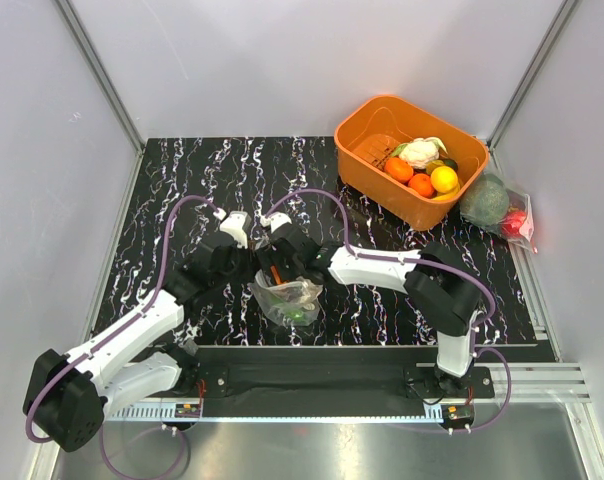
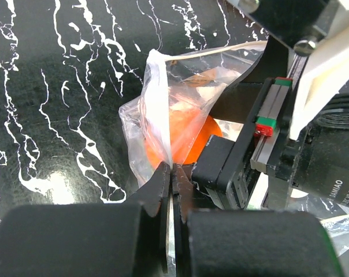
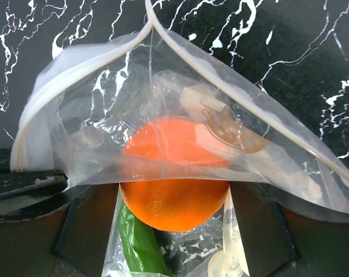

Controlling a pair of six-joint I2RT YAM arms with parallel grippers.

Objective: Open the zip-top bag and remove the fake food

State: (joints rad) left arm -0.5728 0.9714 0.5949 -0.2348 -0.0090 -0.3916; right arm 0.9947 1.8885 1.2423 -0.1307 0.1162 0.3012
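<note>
The zip-top bag (image 1: 287, 298) is a clear, pale-rimmed bag lying on the black marbled table between the two arms. My left gripper (image 2: 173, 173) is shut on one thin edge of the bag (image 2: 157, 115). The bag's mouth gapes toward my right gripper (image 3: 174, 190), which stands open inside it, with the upper lip (image 3: 76, 69) draped over its fingers (image 3: 88, 225). Of the fake food, an orange round fruit (image 3: 174, 173) fills the gap between those fingers. A long dark-green vegetable (image 3: 140, 242) lies under it. Whether the fingers touch the fruit is unclear.
An orange bin (image 1: 412, 212) at the back right holds a white cauliflower (image 1: 419, 152), orange fruits and a yellow one. Beside it at the table's right edge lies another clear bag with a big green ball (image 1: 485, 200). Grey walls enclose the table.
</note>
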